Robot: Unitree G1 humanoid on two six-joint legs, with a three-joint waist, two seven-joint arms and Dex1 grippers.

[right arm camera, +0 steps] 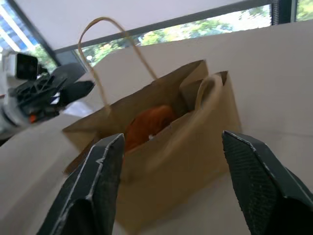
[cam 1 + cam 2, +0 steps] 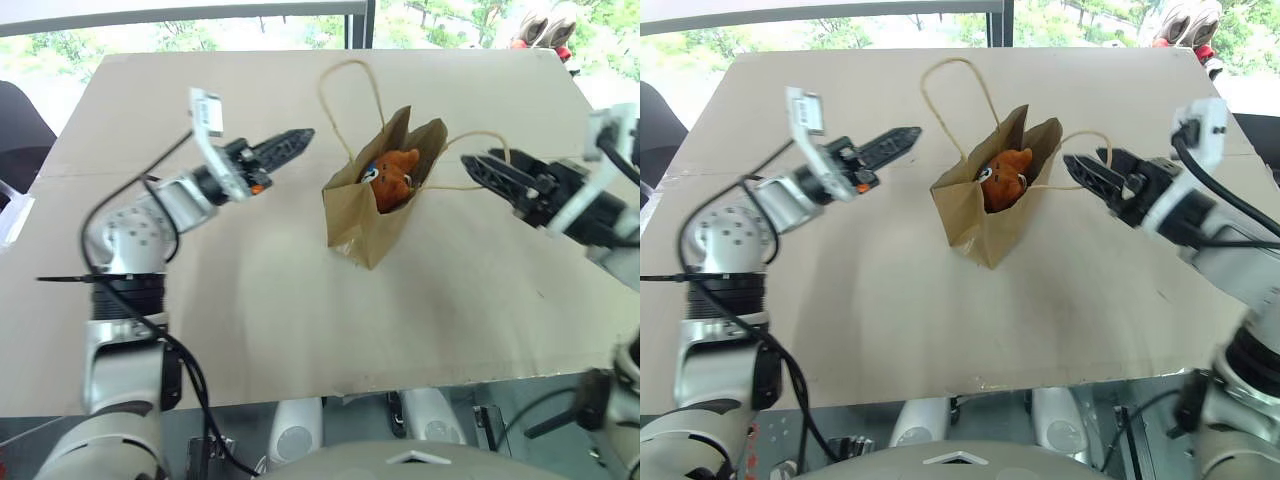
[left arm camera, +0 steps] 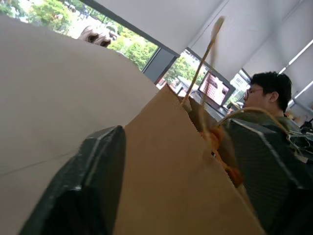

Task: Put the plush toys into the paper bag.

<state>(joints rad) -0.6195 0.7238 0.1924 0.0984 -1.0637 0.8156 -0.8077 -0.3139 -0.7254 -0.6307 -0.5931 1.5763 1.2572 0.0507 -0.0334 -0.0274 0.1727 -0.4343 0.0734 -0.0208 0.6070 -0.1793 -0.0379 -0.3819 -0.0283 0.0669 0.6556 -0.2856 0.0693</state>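
The brown paper bag (image 2: 355, 215) stands open in the middle of the table (image 2: 250, 320). An orange-brown plush toy (image 2: 397, 178) sits inside it, its head showing at the mouth; the right wrist view shows the same toy (image 1: 146, 122). One loop handle (image 2: 350, 85) stands up and the other (image 2: 480, 150) hangs toward the right. My left gripper (image 2: 295, 142) hovers just left of the bag, open and empty, pointing at it. My right gripper (image 2: 478, 160) is just right of the bag by the drooping handle, open and empty too.
The pale cardboard-covered table ends in a front edge (image 2: 400, 385) close to me. A dark chair (image 2: 20, 120) is off the table's left side. A person (image 3: 266, 93) sits beyond the bag in the left wrist view. Windows run behind the far edge.
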